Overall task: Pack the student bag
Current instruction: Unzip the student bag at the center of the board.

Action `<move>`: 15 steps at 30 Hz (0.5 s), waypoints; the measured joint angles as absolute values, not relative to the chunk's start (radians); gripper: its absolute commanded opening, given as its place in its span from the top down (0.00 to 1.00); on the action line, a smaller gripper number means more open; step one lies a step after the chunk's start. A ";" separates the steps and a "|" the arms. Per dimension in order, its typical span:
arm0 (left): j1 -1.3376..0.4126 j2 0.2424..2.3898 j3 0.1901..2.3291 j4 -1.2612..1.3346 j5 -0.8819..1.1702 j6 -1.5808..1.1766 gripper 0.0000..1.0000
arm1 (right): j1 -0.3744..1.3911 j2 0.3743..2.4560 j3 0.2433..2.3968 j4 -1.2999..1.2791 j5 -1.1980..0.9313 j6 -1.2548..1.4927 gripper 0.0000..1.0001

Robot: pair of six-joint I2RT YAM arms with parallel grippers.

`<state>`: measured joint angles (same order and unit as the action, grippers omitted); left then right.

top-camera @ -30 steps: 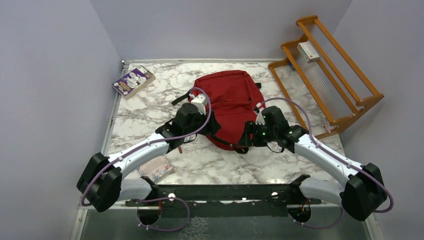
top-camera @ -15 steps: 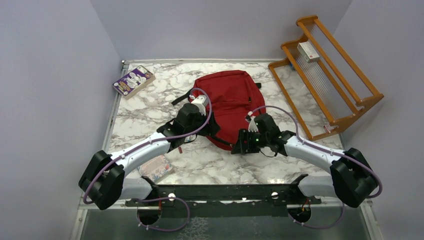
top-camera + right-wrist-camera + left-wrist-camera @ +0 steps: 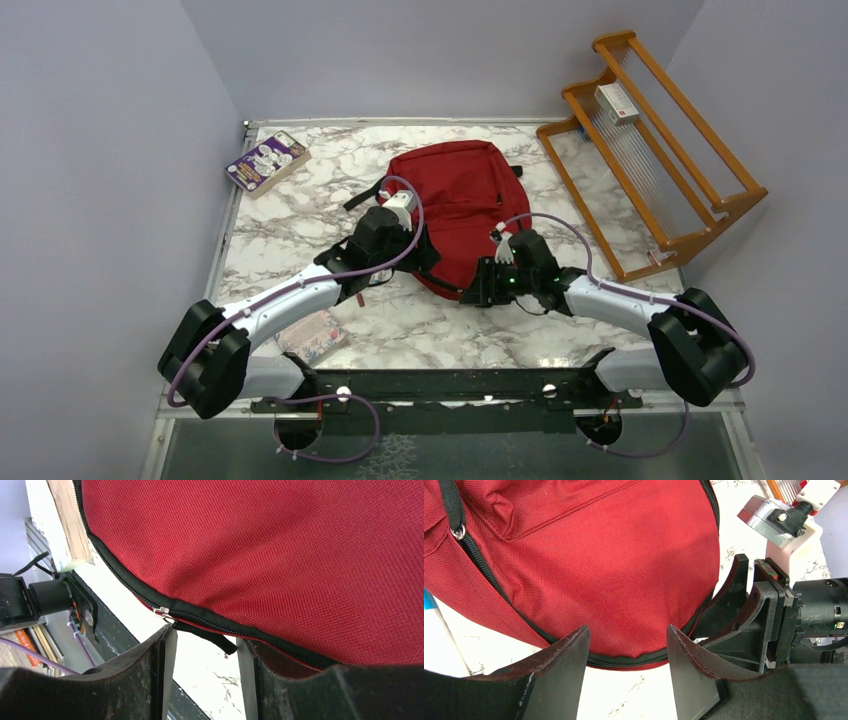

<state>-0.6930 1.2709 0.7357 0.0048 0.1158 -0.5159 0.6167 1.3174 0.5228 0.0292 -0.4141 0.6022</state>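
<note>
Lilac walls (image 3: 420,50) close in a white, grey-veined marble surface (image 3: 300,230). The student bag (image 3: 465,195), a red fabric backpack with black zips, lies flat on it toward the far middle, its rounded bottom end facing the arms. A purple paperback (image 3: 266,161) sits in the far left corner, well apart from the bag. A floral-covered notebook (image 3: 312,335) lies at the near edge, partly under the left arm. A slatted wooden rack (image 3: 650,150) leans against the right wall with a small white box (image 3: 616,103) on its upper tier. The left claw (image 3: 626,635) hovers at the bag's near left rim. It is released: its two dark fingers (image 3: 569,670) stand apart and the black zip seam runs across the gap just beyond their tips, with nothing pinched. The right claw (image 3: 206,637) is at the near right rim, facing the left one across the bag's rounded end. It is also released, its fingers parted. The metal zip slider (image 3: 161,612) sits just past one fingertip, and the black pull tab (image 3: 220,644) hangs in the gap between them; I cannot tell whether either finger touches the tab.
</note>
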 measured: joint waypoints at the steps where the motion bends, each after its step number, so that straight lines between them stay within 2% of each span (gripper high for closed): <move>1: -0.693 1.271 0.736 0.005 0.116 -0.516 0.41 | 0.618 1.317 0.517 0.037 -0.414 0.606 0.53; 7: -0.690 1.273 0.736 0.005 0.116 -0.517 0.41 | 0.621 1.317 0.491 0.083 -0.422 0.627 0.66; 15: -0.688 1.278 0.736 0.004 0.120 -0.519 0.41 | 0.621 1.280 0.472 0.112 -0.442 0.640 0.95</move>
<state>-0.6884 1.2781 0.7357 0.0044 0.1200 -0.5186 0.6209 1.2800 0.4725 0.1116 -0.4419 0.6395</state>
